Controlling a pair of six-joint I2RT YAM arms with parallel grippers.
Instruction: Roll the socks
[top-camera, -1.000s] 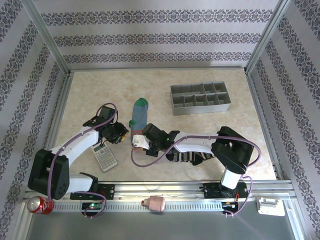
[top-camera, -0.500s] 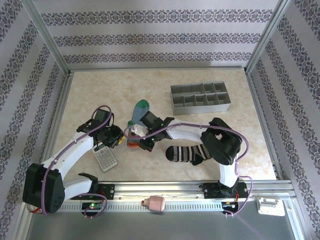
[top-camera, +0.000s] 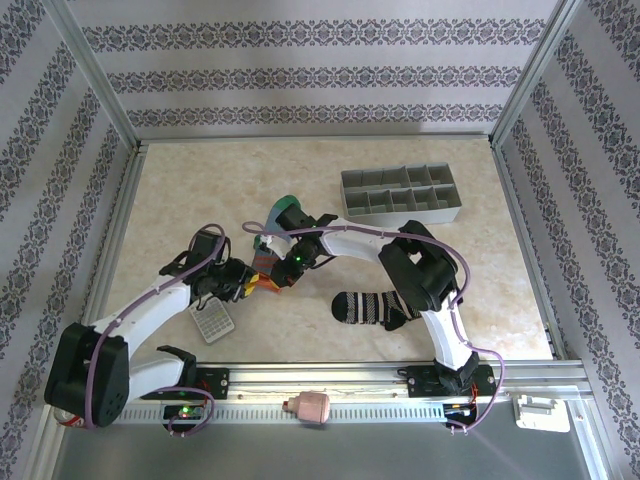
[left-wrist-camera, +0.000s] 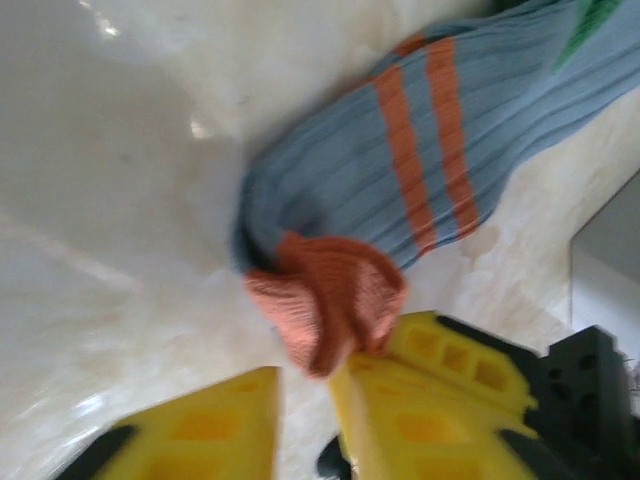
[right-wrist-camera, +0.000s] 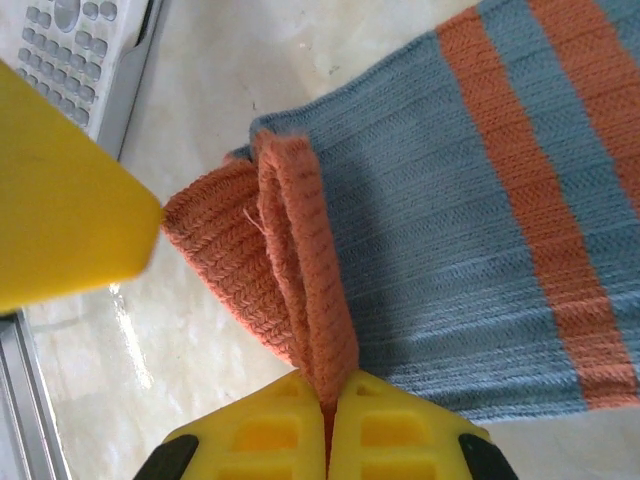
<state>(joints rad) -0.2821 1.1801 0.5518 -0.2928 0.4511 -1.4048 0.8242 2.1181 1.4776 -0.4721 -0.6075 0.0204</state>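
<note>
Orange knit: the cuff (right-wrist-camera: 290, 270) of the blue-grey sock (right-wrist-camera: 480, 230), near the middle of the table (top-camera: 500, 270), we hold pinched tight in our right gripper (right-wrist-camera: 328, 400). Our left gripper (left-wrist-camera: 305, 400) stands narrowly apart and grips nothing, the blurred cuff tip at its mouth. From above, our arms hide most of that sock. The striped sock (top-camera: 372, 307), toward the near edge, is partly covered.

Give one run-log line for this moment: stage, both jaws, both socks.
stage: no roll yet | right jaws: shut on cuff of blue sock | left jaws: open beside cuff | striped sock: flat, untouched
</note>
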